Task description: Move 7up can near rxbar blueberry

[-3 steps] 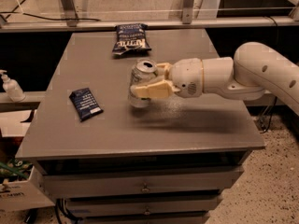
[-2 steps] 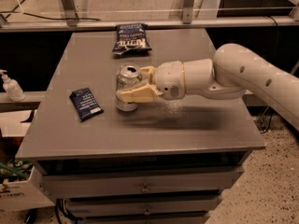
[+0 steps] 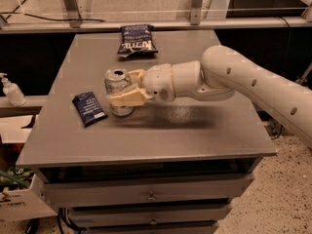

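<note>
The 7up can (image 3: 117,84) stands upright on the grey table (image 3: 195,130), silver top showing, left of the middle. My gripper (image 3: 127,87) reaches in from the right and is shut on the can, one cream finger in front and one behind it. The rxbar blueberry (image 3: 89,108), a small dark blue flat wrapper, lies on the table just left of the can, a short gap apart. The can's lower body is partly hidden by the front finger.
A larger dark blue chip bag (image 3: 136,39) lies at the table's back edge. A soap dispenser bottle (image 3: 11,91) stands on a shelf to the left. Drawers (image 3: 151,195) sit under the tabletop. My white arm (image 3: 253,84) spans the right side.
My gripper has carried the can leftward across the table, from near the middle to close beside the rxbar blueberry. The bar and the chip bag have not moved.
</note>
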`<state>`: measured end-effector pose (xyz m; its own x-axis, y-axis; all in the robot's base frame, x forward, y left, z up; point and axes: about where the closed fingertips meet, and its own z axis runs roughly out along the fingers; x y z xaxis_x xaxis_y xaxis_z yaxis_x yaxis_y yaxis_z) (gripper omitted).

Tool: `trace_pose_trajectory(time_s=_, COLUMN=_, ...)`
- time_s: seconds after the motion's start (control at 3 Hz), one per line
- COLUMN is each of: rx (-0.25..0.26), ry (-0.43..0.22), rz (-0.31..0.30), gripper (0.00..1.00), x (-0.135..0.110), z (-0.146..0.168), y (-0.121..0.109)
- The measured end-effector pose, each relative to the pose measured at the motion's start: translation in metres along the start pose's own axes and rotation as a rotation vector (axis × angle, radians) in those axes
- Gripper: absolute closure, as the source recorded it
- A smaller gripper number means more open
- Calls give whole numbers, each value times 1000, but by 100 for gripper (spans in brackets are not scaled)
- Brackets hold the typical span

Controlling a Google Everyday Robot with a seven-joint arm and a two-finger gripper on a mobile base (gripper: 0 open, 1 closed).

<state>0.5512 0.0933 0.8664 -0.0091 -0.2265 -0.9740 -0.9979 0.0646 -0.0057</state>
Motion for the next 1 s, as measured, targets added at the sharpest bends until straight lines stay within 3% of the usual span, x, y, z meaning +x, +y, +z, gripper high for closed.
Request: trace_pose_trajectory(time_s=1.0, rx=-20, ry=21, rz=22, gripper=35, x=4, z=4, y=6)
